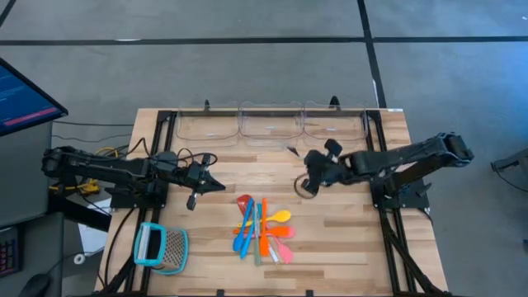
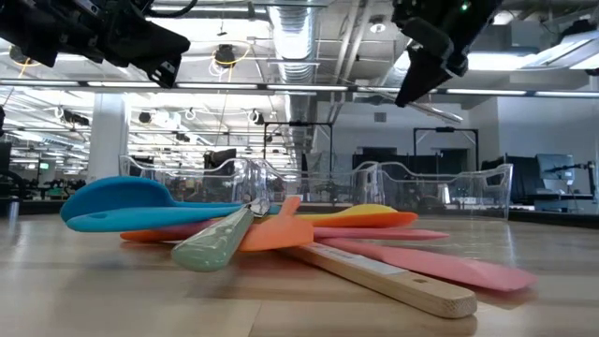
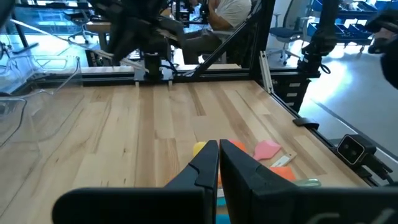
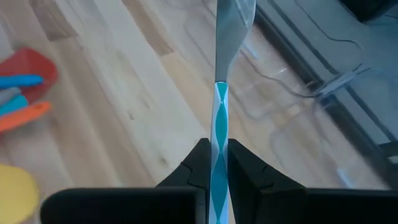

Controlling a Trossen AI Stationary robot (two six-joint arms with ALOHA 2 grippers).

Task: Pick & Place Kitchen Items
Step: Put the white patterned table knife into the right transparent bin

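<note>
**A:** What surface, what room?

**B:** A pale plank table [image 1: 346, 247] on a grey floor, with a monitor [image 1: 25, 95] off its left side. Behind it is an open workshop with ceiling ducts and strip lights. A person in a light top [image 3: 230, 12] sits beyond the right-hand rail.

**A:** Where do the kitchen items lie?

**B:** The heap of utensils [image 1: 262, 231] is at the middle of the table, towards the near edge. Their long axes run roughly near to far and fan a little. The red-headed spatula [image 1: 245, 203] has its head towards the far side. The yellow spoon [image 1: 281, 216] angles off to the right. The last piece, a striped teal-and-white handle with a silvery metal end [image 4: 221, 112], is held above the wood. It lies in line with the fingers, metal end outermost.

**A:** Held by which arm?

**B:** The right gripper [image 1: 309, 180], right of centre between the heap and the bins, fingers clamped on that handle. The left gripper [image 1: 216, 186] hangs left of centre, fingers together on nothing.

**A:** Counts?

**B:** Two arms. Three clear bins [image 1: 271, 124] in a row along the far edge. One teal-framed mesh tool [image 1: 161, 247] at the near left. The heap has at least seven pieces, in red, yellow, blue, orange, pink and pale green. They overlap too much for an exact count of each colour.
</note>
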